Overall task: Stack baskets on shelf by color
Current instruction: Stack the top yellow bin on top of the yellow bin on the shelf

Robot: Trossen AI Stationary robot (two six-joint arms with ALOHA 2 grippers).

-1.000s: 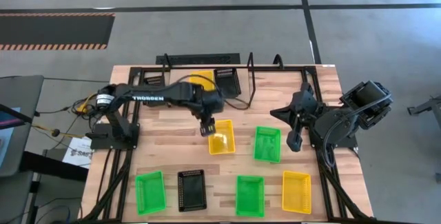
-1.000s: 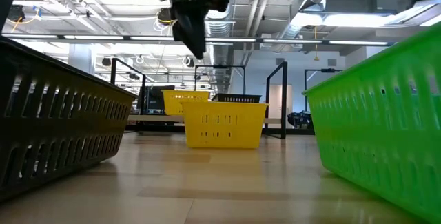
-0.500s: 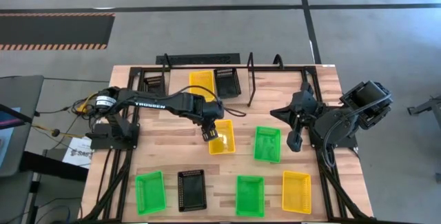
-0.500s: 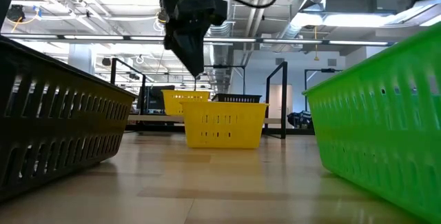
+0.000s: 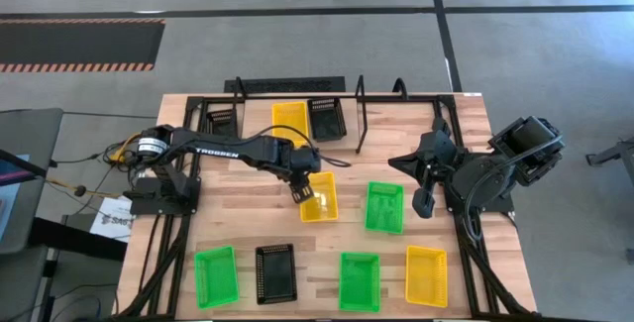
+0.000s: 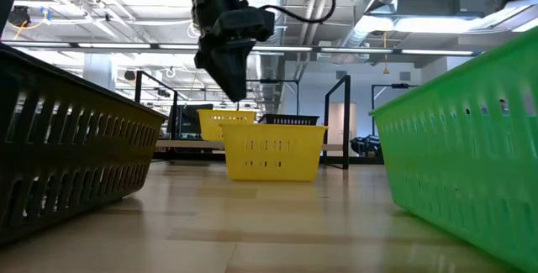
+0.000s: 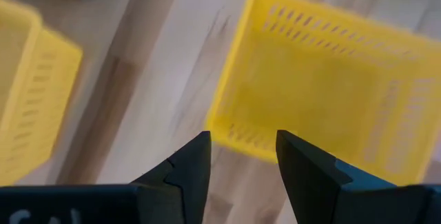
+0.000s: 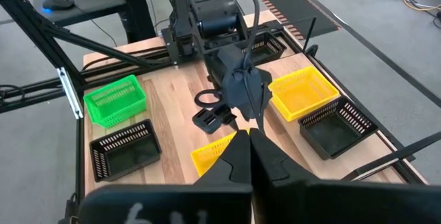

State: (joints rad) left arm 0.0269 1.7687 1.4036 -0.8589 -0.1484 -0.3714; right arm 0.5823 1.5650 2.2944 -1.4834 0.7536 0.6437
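My left gripper (image 5: 302, 191) is open and hovers over the left end of a yellow basket (image 5: 320, 197) that sits flat on the table's middle. In the left wrist view that yellow basket (image 7: 324, 86) has its long rim (image 7: 238, 145) between my fingers, below them. In the low view the left gripper (image 6: 231, 84) hangs above the yellow basket (image 6: 273, 151). On the shelf (image 5: 297, 86) at the far edge stand a yellow basket (image 5: 289, 119) and a black basket (image 5: 327, 117). My right gripper (image 5: 424, 203) is shut and waits at the table's right side.
Other baskets rest on the table: a green one (image 5: 384, 206) right of the middle, and along the near edge green (image 5: 216, 274), black (image 5: 276, 272), green (image 5: 360, 280) and yellow (image 5: 426, 274). Another black basket (image 5: 220, 119) sits at the far left. Bare wood lies left of the middle.
My left gripper has come down toward the left end of the middle yellow basket. The arm now covers less of the yellow basket on the shelf. No basket has moved.
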